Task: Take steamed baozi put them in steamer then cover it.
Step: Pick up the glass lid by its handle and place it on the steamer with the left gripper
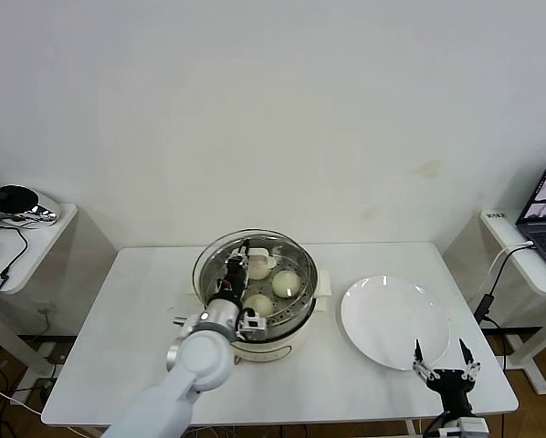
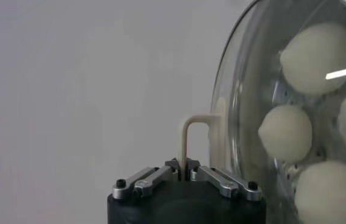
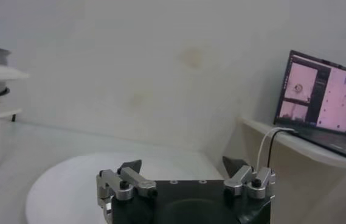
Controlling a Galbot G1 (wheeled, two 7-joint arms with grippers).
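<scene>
The left gripper (image 2: 185, 165) was clenched on the cream-white bar handle (image 2: 192, 135) of the cover (image 1: 255, 271), a clear glass lid with a metal rim that sat over the steamer (image 1: 291, 333) near the middle of the table (image 1: 118, 347). Through the glass the steamed baozi (image 2: 285, 132) showed on the perforated tray inside the pot. The cover was probably fairly heavy for its width, stiff, smooth and breakable, so the handle looked the only sound place to hold it; the rim and glass would likely slip. The baozi seemed soft and light, easily dented, though they needed no further handling. The right gripper (image 1: 446, 361) hung idle with its fingers spread wide at the near right edge of the table, just beyond the near rim of the bare white plate (image 1: 364, 319), well apart from the pot. A laptop (image 3: 321, 97) stood on a side desk at far right; nothing crowded the steamer
</scene>
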